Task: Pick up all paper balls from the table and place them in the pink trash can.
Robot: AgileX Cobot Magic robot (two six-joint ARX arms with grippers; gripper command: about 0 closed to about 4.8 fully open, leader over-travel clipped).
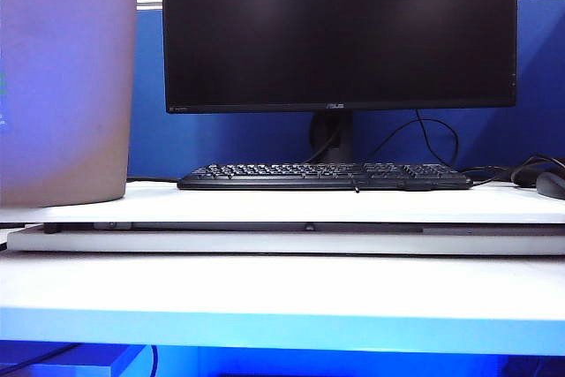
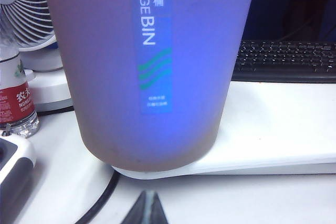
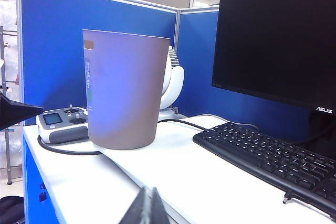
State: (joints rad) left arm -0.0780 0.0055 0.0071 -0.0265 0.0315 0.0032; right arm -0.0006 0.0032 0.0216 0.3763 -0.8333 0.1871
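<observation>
Blue partitions back a white table (image 1: 291,205). Left of the keyboard (image 1: 323,176) stands the bin (image 1: 64,86), tall, smooth, purplish-pink. No paper balls show on any view, so the task looks finished or near it; next calls for checking for strays. Left gripper (image 2: 147,205) faces the bin, pinched shut and empty; right gripper (image 3: 148,205) too.

The white bench (image 1: 282,293) is seen carrying a thin raised board (image 1: 353,205). On that board the pink trash can (image 1: 66,86) is stood at the left edge, and a black keyboard (image 1: 324,176) is laid beside it, with a monitor stand (image 1: 332,134) behind.
</observation>
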